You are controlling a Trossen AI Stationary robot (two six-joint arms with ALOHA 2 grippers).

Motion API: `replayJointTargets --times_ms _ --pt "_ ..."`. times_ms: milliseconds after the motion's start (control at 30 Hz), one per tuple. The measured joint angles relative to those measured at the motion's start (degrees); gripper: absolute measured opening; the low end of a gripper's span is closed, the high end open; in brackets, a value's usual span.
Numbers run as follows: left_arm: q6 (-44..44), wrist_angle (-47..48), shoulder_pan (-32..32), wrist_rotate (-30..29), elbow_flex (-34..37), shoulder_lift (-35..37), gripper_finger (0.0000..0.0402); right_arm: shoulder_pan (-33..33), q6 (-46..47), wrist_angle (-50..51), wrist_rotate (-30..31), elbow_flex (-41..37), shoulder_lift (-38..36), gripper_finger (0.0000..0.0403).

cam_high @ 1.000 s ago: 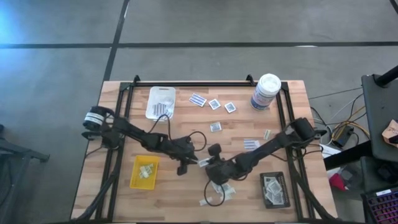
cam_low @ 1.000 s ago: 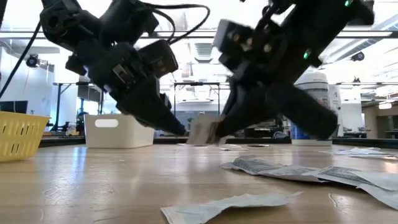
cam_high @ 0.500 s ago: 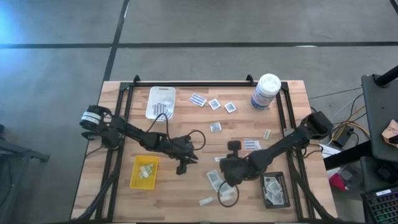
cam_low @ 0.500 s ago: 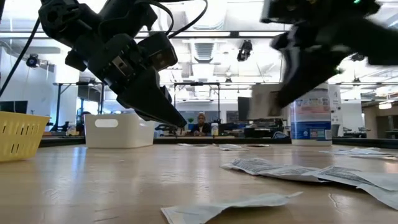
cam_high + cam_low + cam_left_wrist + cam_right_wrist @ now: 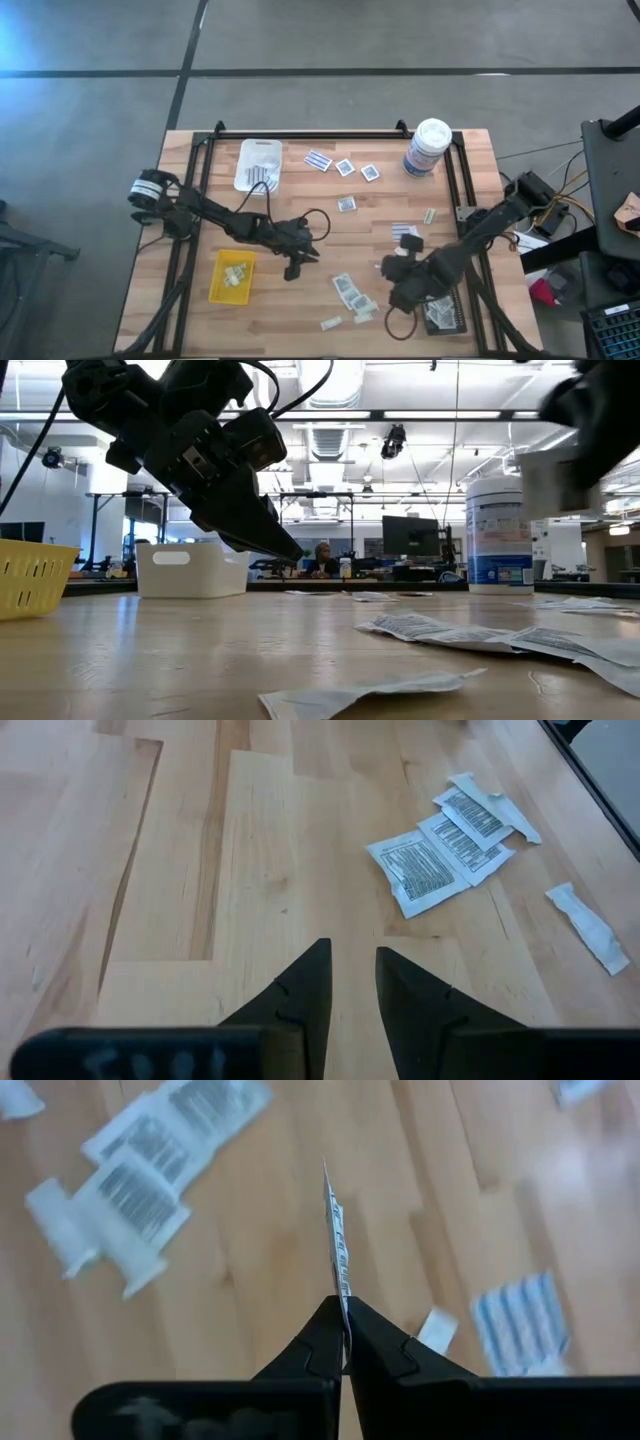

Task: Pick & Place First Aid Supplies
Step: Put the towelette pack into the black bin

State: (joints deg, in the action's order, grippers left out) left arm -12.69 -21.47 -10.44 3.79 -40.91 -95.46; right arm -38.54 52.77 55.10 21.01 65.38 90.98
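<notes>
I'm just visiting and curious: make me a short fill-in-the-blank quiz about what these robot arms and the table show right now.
1. The right pincer is shut on a thin white ____.
2. The tray near the left arm is coloured ____.
3. The left pincer holds ____.
4. The tall white canister has a ____ label.

Missing words: packet; yellow; nothing; blue

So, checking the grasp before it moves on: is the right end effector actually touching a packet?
Touching. The right wrist view shows the right end effector shut on a thin white packet, which stands edge-on out from between its fingertips.
</notes>
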Motion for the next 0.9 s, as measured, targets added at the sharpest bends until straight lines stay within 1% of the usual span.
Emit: replayJointTargets --times_ms 133,367,533,900 --pt "0.0 0.0 0.0 0.0 0.0 0.0 0.0092 -3.3 6.2 2.1 -4.1 0.0 -1.0 0.0008" --pt "0.1 0.0 0.0 0.0 0.0 0.0 0.0092 -8.7 13.7 1.9 -7.8 0.0 -1.7 0.0008" --pt "0.1 0.0 0.0 0.0 0.0 0.0 0.0092 -12.2 18.9 1.9 -9.5 0.0 -1.8 0.0008" --pt "0.1 -0.2 0.0 0.0 0.0 0.0 0.0092 -19.9 32.8 3.8 -9.7 0.0 -1.8 0.0008"
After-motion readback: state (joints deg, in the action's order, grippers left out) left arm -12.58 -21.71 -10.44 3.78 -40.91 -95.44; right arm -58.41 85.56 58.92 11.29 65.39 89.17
